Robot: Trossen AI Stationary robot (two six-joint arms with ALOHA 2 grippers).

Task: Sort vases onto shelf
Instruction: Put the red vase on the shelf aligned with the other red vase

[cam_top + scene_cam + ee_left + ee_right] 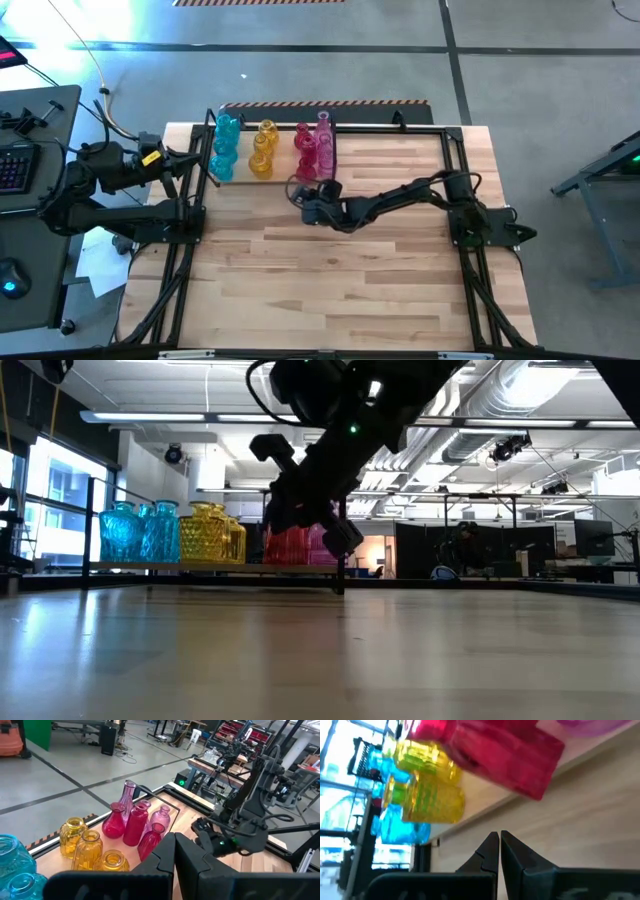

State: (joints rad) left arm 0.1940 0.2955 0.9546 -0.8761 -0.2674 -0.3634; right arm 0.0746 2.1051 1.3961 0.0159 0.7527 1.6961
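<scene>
The right gripper (303, 193), jaws pressed together and empty, is hovering near the red vases (306, 150), risking toppling them.

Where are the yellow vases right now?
In the high view the yellow vases stand on the shelf along the table's far edge, left of the middle, between the blue vases and the red vases.

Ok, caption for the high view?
Vases grouped by colour on the shelf; right tool shut beside them.
</scene>
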